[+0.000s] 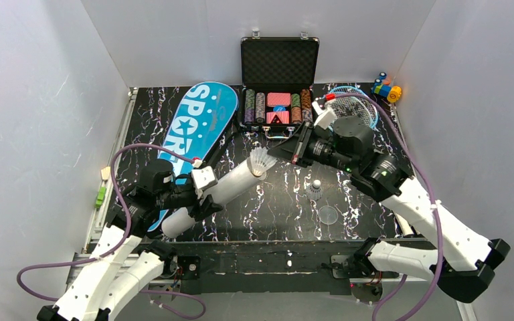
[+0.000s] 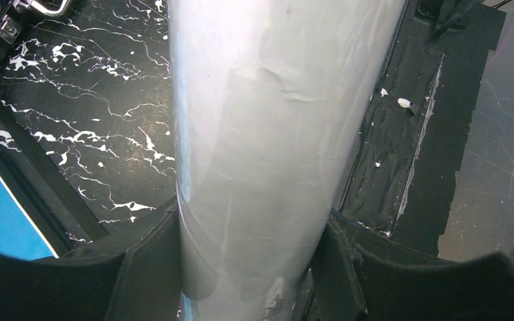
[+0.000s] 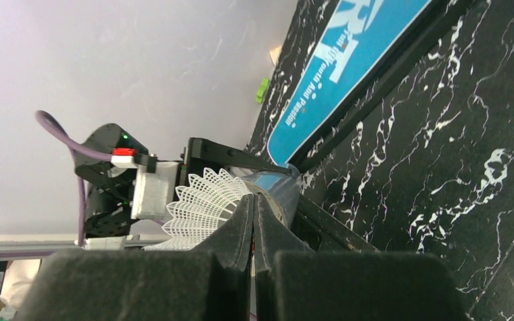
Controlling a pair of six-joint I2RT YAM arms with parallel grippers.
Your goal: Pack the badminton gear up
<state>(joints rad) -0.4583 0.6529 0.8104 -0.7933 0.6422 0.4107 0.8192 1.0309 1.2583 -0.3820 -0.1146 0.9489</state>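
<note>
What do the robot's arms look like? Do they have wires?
The left arm and right arm have smooth white shells and black joints. A purple cable loops along each. The left gripper and right gripper are chunky and black, each with a small white box topped by a red button.

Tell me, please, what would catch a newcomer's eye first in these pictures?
A long white tube slants across the middle of the overhead view, clamped in the left arm's jaws. At its open far end sits a white shuttlecock, its skirt seemingly pinched by the right arm's shut jaws. Behind lie a blue SPORT bag, back left, and an open black chip case, back centre.
</note>
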